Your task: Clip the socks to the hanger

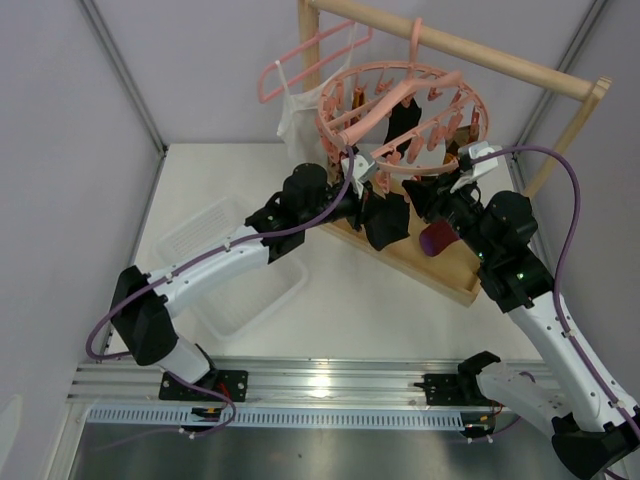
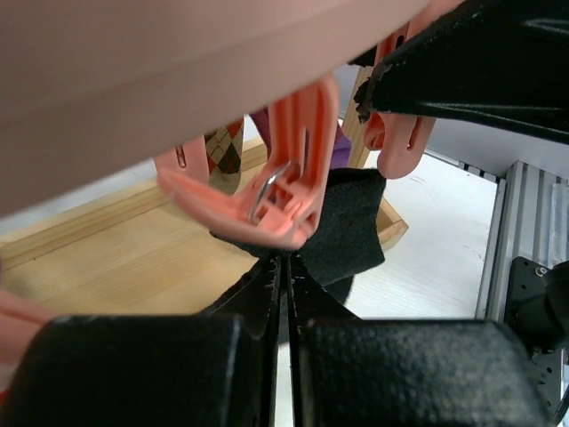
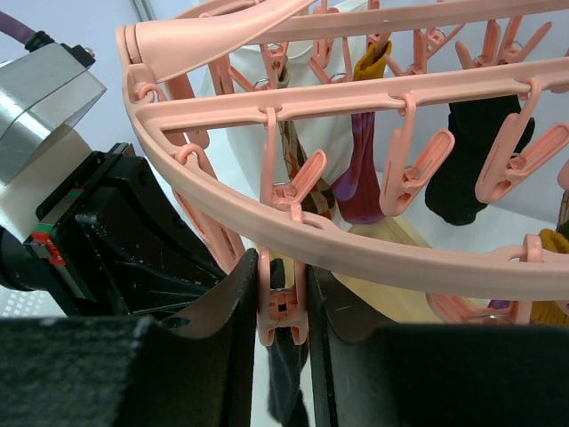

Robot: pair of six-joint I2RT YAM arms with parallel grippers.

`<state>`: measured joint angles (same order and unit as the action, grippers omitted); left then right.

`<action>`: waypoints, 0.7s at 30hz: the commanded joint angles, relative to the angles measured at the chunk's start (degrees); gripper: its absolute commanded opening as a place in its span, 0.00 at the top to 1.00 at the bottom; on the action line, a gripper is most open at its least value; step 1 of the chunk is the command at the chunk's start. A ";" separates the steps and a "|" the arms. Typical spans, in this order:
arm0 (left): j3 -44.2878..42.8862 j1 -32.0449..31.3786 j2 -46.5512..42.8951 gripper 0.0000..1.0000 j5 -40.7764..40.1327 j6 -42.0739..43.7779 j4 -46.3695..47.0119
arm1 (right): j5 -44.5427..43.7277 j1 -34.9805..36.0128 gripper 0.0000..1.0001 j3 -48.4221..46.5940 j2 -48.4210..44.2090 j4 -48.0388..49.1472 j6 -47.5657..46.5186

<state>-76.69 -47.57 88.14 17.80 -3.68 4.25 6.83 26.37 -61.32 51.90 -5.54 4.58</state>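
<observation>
Two hands share this step: our left hand (image 2: pixel 284 271) is pinched flat on the black sock (image 2: pixel 351 231), just under a pink clip (image 3: pixel 282 316) that our right hand (image 3: pixel 283 283) squeezes on the hanger (image 3: pixel 373 256). We should push the sock's edge deep into the clip's mouth before easing the right hand, then free the left.

Overhead and close-up wrist views share the hanger (image 1: pixel 372 118).
</observation>
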 commanded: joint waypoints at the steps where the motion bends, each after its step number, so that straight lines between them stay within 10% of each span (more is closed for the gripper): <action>1: -3.03 -0.68 0.46 0.99 1.09 -1.59 2.95 | 1.70 -0.27 0.99 -1.87 -0.84 0.18 0.87; 21: -3.38 -0.77 0.37 0.99 3.02 -6.25 6.56 | 2.75 -0.62 0.98 -0.82 -0.31 0.44 1.22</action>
<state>-77.38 -47.79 88.58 18.76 -7.79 6.81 8.10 25.80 -61.32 51.92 -5.48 5.17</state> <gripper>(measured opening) 0.011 0.259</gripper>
